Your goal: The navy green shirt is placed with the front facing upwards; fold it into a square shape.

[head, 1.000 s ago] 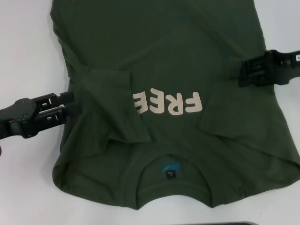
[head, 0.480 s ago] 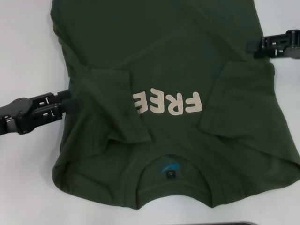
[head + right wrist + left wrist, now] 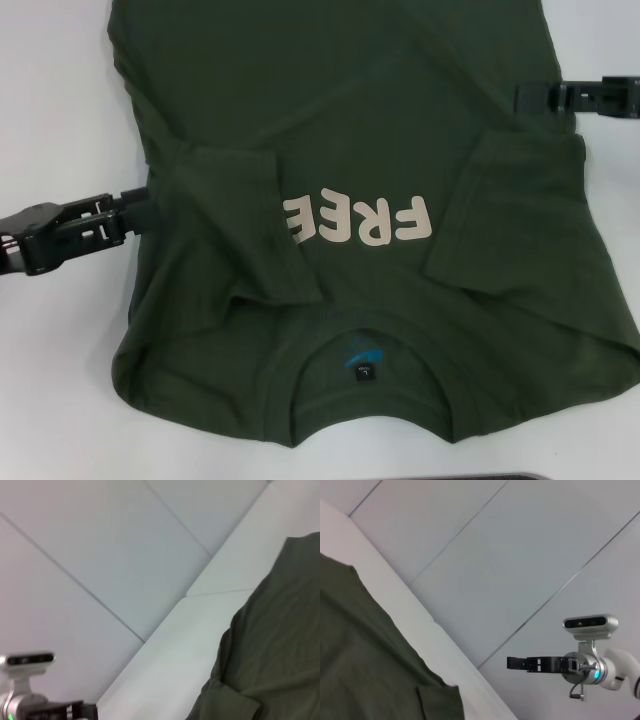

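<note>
White tabletop (image 3: 60, 90) carries the navy green shirt (image 3: 360, 130), front up, collar (image 3: 365, 385) at 6 o'clock, body running off frame at 12.

Changes over the last second:
- Right pincer (image 3: 522, 97) let go of the right sleeve (image 3: 510, 215) and lifted up. It now sits at the shirt's side edge, farther toward 12 than the sleeve. Fingers are opening, holding nothing.
- Right sleeve stays folded inward and flat, cuff just beside the first letter of "FREE" (image 3: 358, 220).
- Left pincer (image 3: 148, 196) slid back toward 9 o'clock but its tips are still at the shirt's edge beside the left sleeve (image 3: 245, 225). Can't tell if it's open or pinching cloth.

Read: both sleeves are tucked in, so the sleeve stage looks finished. Remaining judgement: side or lengthwise folds to get a square.

Edges and room:
- Bare tabletop at 9 and 3 o'clock, enough for both arms to retreat sideways.
- Shirt's right shoulder runs off frame at 4 o'clock; hem is out of view at 12, so the far room is unknown.
- Left sleeve is rumpled near the shoulder and partly covers the last letter; it may shift on the next fold.
</note>
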